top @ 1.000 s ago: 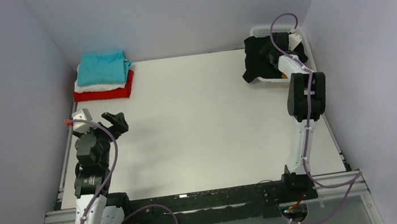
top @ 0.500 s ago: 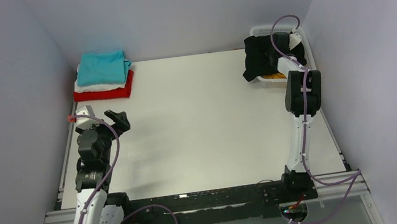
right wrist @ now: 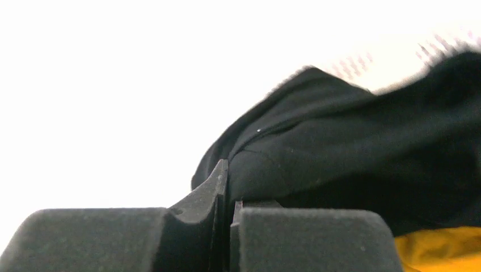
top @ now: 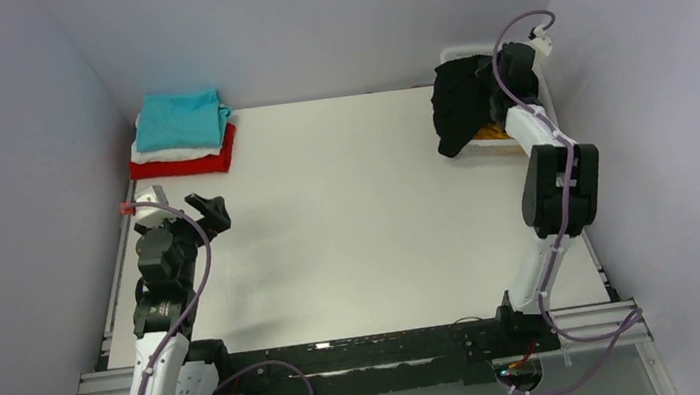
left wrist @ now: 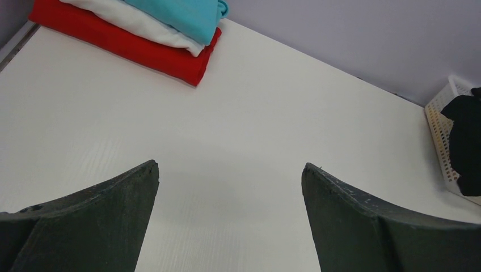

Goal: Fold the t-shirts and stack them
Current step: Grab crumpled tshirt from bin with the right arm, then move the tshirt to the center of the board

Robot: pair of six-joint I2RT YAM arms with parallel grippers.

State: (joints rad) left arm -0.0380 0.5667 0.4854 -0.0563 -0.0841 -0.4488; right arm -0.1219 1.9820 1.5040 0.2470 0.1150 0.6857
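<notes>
Right gripper [right wrist: 227, 184] is pinched tight on a fold of the black t-shirt [top: 460, 103]. The shirt hangs bunched from it at the far right corner and hides most of the basket [left wrist: 438, 113]. Only a sliver of one orange shirt [right wrist: 437, 249] peeks out underneath. Left gripper [left wrist: 230, 170] is spread wide with nothing in it, above the table [top: 347, 208]. Far left corner has one stack of three: teal shirt [top: 177, 120] on top, white shirt [top: 162, 154] in the middle, red shirt [top: 189, 164] at the bottom.

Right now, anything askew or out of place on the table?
Nothing broken or spilled. Only untidy item: the black t-shirt, bunched and dangling from the shut right tool over the white lattice basket's rim, orange cloth beneath. The teal-white-red stack sits folded in the far left corner.
</notes>
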